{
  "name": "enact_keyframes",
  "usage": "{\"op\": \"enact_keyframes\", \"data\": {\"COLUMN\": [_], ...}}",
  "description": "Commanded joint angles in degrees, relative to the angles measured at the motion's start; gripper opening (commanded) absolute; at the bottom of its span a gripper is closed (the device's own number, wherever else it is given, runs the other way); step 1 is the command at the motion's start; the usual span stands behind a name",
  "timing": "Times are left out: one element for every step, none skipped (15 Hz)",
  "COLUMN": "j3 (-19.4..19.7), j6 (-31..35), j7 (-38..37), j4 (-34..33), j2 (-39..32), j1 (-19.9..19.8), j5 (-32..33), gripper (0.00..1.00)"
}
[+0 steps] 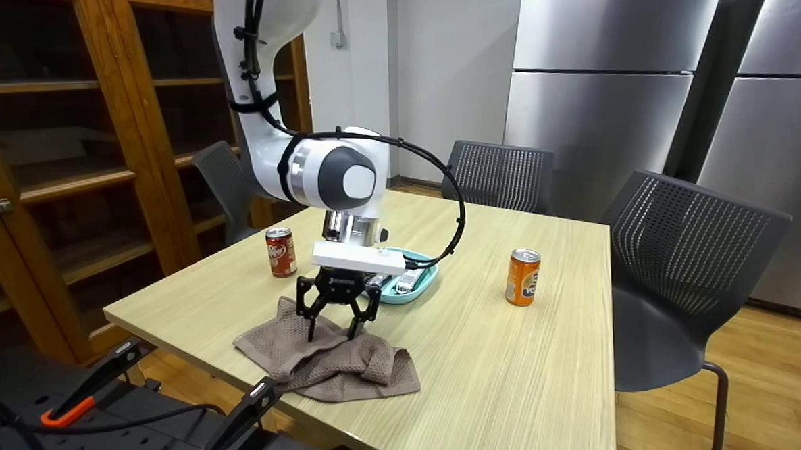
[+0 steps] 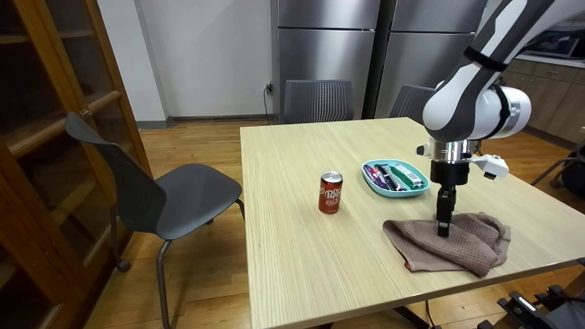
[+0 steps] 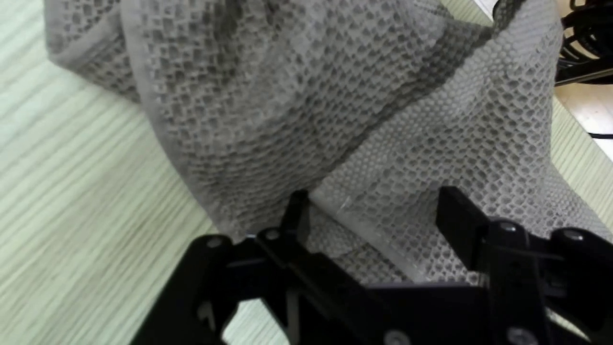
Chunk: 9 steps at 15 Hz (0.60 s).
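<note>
A crumpled grey-brown towel [image 1: 379,361] lies on the table in both exterior views [image 2: 425,235]. My gripper [image 1: 331,337] points down at it, and its fingertips are at the cloth in an exterior view [image 2: 443,232]. In the wrist view the two fingers [image 3: 375,194] stand apart. Folded towel cloth [image 3: 287,105], with a pale hem, shows between and beyond them. The left finger's tip in that view is against a fold. The fingers are open and not closed on the cloth. Whether both tips press on the towel cannot be told.
A turquoise plate [image 2: 396,194] with wrapped bars [image 2: 409,177] stands behind the towel. A red Dr Pepper can [image 1: 281,254] and an orange can [image 1: 524,277] stand on the table [image 1: 502,383]. Clamps [image 1: 240,421] grip its near edge. Chairs [image 1: 686,273] stand around it.
</note>
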<state>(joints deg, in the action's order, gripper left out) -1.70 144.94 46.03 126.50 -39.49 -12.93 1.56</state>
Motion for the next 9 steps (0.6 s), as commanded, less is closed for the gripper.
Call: {"op": "enact_keyframes", "data": {"j3": [-0.32, -0.29, -0.19, -0.19, -0.21, -0.22, -0.24, -0.25, -0.27], "j6": [-2.02, -2.02, -1.89, -1.92, -1.97, -1.97, -2.04, -2.21, -2.43], "j7": [-1.70, -1.76, -1.97, -1.99, -1.98, -2.00, -2.01, -2.07, -2.14], "j4": [-1.11, -1.18, -1.23, -1.29, -1.36, -1.41, -1.50, -1.65, -1.78], "j2": [-0.15, -0.17, -0.18, -0.20, -0.20, -0.21, -0.21, -0.24, -0.29], "j1": [0.13, 0.16, 0.25, 0.24, 0.19, 0.16, 0.08, 0.05, -0.01], "j5": [1.11, 1.11, 1.13, 1.12, 1.08, 1.05, 0.98, 0.91, 0.86], "gripper": [0.40, 0.34, 0.27, 0.18, 0.14, 0.12, 0.10, 0.08, 0.12]}}
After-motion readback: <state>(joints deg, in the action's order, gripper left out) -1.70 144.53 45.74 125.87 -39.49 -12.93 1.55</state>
